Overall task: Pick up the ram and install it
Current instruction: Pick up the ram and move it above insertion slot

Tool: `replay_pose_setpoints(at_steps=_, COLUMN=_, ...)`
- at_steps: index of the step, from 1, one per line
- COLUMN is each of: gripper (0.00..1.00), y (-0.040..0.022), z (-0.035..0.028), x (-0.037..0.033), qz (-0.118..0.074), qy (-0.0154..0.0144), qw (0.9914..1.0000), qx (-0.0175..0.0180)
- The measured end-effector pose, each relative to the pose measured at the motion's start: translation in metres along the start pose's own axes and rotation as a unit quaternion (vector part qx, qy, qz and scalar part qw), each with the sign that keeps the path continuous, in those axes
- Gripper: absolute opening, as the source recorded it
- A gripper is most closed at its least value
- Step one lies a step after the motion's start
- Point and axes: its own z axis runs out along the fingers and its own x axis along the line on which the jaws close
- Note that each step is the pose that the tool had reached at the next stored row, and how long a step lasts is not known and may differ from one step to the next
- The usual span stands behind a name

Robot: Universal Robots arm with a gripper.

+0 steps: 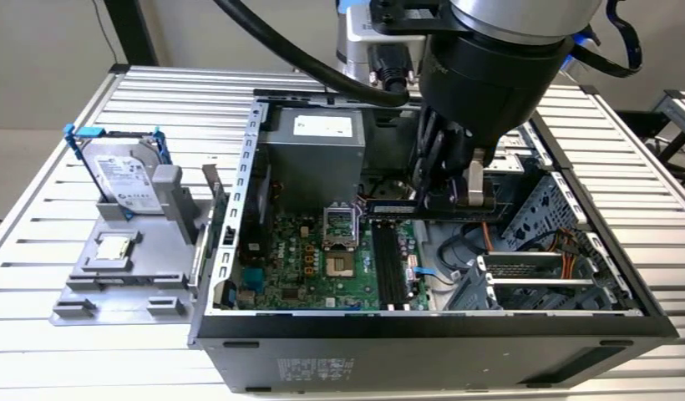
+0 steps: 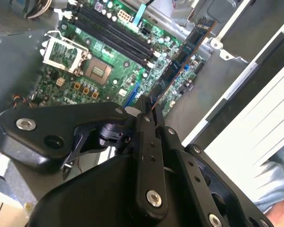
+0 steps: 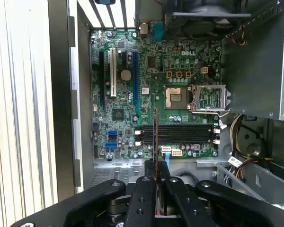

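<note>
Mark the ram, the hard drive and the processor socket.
Long thin dark ram stick [image 2: 181, 59]: second wrist view, its middle.
Silver boxy hard drive with blue brackets [image 1: 125, 177]: exterior view, white label.
Square metal processor socket [image 3: 174, 97]: first wrist view, its centre.

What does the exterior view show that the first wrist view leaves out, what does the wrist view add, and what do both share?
Exterior view: the hard drive in blue brackets on a grey stand, beside the computer case. First wrist view: the white expansion slot and round battery. Both: the gripper shut on the ram over the motherboard, with its memory slots empty.
</note>
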Motion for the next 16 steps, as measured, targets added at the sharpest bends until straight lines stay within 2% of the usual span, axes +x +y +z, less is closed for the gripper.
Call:
replay_pose_setpoints(at_steps=4, gripper=0.0, y=-0.0001, z=0.0, x=-0.0002, qz=0.0, qy=0.0, qw=1.0, qx=0.0)
replay_pose_setpoints(at_steps=8, gripper=0.0, y=0.0, z=0.0002, x=-0.004, qz=0.0, qy=0.0, qw=1.0, qx=0.0)
replay_pose_setpoints(at_steps=16, gripper=0.0, y=0.0002, z=0.0009, x=-0.0231, qz=0.0, qy=0.0, qw=1.0, qx=0.0)
